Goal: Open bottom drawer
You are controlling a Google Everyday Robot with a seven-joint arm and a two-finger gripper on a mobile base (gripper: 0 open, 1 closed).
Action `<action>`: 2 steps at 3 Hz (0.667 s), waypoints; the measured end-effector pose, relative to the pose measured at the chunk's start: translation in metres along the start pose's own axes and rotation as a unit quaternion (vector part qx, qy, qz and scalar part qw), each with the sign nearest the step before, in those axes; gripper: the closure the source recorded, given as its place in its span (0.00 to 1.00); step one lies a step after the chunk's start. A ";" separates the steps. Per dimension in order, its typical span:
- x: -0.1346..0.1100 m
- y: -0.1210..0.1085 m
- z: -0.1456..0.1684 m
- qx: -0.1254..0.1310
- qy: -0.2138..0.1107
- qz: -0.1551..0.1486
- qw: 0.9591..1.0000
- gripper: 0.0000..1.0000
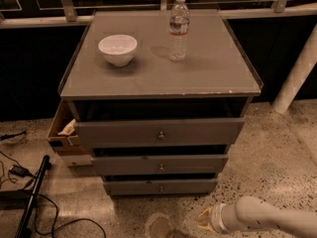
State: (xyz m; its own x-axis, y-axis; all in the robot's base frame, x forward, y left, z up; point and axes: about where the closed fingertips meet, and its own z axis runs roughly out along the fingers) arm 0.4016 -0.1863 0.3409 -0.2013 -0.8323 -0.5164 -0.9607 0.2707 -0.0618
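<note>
Speckled stone flooring runs under a grey three-drawer cabinet [158,81] that stands against a dark railed backdrop. At far left, black cables [20,175] and a dark rod [30,202] lie on the floor. Just beside the cabinet's left flank is an open brown box [60,128] with something pale inside. On the cabinet top, a white bowl [118,48] sits to the left and a clear water bottle [179,29] stands upright right of centre, well apart from it.

Below them the drawer fronts step down in size. The bottom drawer [133,187] is the lowest and narrowest, close to the floor, and its front appears pushed in. A small round metal knob [161,188] sits at its centre.

That knob looks like the only place to take hold. It is hard, smooth and small, so a grip could easily slip off unless it closes squarely behind the head. The drawer itself should be rigid and slide straight out, probably with modest resistance, though what it holds is unknown.

The gripper [207,220] hovers low over the floor at the bottom edge of the view, on a pale arm [267,216] that enters from the right. It is apart from the cabinet, in front of the bottom drawer and right of the knob. Whether it is wide or closed cannot be told. A white post [297,73] rises at far right.
</note>
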 end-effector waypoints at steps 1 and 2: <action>0.035 -0.007 0.044 -0.003 -0.027 0.023 0.999 1.00; 0.047 -0.019 0.069 0.002 -0.037 0.040 0.999 0.81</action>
State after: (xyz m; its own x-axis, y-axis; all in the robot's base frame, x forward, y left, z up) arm 0.4235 -0.1968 0.2589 -0.2620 -0.7697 -0.5821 -0.9414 0.3366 -0.0213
